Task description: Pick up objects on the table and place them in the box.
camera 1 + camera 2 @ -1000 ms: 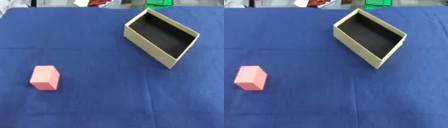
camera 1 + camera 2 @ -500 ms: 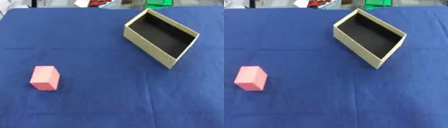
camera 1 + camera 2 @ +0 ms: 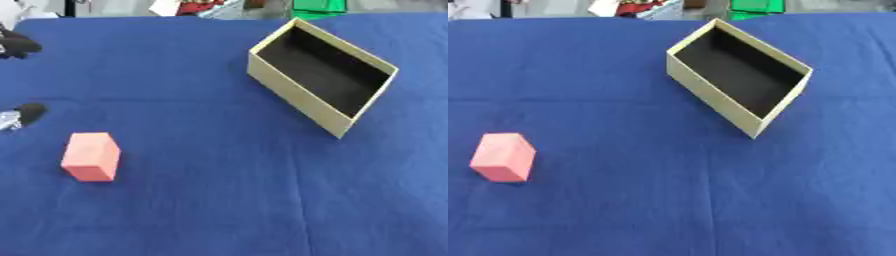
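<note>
Pink block (image 3: pixel 90 156) lies just beside left hand's fingers (image 3: pixel 26 112) — apart.

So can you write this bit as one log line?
pink block: on cloth, untouched | box: empty | left robot hand: at left edge | right: unseen

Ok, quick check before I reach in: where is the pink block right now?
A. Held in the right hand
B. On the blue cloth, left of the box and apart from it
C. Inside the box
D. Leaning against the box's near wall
B. The pink block sits alone on the blue cloth, well left of the box, whose dark inside holds nothing.
</note>
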You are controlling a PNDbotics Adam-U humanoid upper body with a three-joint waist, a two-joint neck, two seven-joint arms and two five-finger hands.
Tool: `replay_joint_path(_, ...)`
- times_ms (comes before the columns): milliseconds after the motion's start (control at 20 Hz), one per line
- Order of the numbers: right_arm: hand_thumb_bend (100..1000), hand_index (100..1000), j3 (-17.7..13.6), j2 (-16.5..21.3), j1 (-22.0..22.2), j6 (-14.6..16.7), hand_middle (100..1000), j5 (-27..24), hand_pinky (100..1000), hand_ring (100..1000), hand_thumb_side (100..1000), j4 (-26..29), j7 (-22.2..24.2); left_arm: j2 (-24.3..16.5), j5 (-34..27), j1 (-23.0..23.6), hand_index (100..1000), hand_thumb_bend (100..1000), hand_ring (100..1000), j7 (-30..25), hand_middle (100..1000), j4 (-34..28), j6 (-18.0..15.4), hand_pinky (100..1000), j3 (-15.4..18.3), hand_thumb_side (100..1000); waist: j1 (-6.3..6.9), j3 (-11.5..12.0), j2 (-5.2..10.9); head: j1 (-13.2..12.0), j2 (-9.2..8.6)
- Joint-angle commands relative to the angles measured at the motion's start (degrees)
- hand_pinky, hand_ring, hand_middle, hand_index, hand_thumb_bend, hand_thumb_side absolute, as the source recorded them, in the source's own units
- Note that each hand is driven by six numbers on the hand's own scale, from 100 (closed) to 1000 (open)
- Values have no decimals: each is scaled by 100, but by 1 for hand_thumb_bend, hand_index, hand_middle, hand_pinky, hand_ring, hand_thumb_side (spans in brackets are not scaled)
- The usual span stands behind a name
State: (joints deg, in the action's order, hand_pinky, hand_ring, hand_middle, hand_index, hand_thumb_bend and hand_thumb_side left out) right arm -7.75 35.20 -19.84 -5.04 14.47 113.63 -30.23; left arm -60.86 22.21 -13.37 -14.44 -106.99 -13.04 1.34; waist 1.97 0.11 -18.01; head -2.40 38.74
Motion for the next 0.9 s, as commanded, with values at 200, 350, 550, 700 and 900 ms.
replay_joint_path(200, 100, 813, -32, 212, -53, 12, 780, 9, 791, 781, 940, 96, 35, -327, 139, -303, 920, 605, 807, -1138, 836, -64, -214, 800, -133, 745, 3, 1, 123, -16, -54)
replay_joint_path(350, 100, 813, -25, 210, -52, 13, 780, 7, 792, 781, 940, 96, 46, -315, 83, -431, 946, 646, 824, -1621, 857, -45, -333, 812, -216, 719, 3, -1, 126, -25, -58)
replay_joint_path(550, 100, 813, -15, 207, -57, 15, 780, 2, 792, 781, 940, 96, 59, -298, -106, -589, 963, 675, 836, -2027, 868, 30, -320, 834, -337, 711, 2, -7, 129, -40, -59)
replay_joint_path(700, 100, 813, -7, 205, -65, 18, 780, -2, 792, 781, 940, 96, 68, -302, -191, -708, 961, 694, 839, -2214, 870, 102, -203, 837, -461, 688, 1, -15, 131, -54, -67)
replay_joint_path(900, 100, 813, 3, 198, -73, 20, 780, -8, 792, 781, 940, 96, 81, -261, -303, -844, 959, 700, 839, -2333, 869, 183, 9, 832, -623, 670, 3, -26, 130, -69, -75)
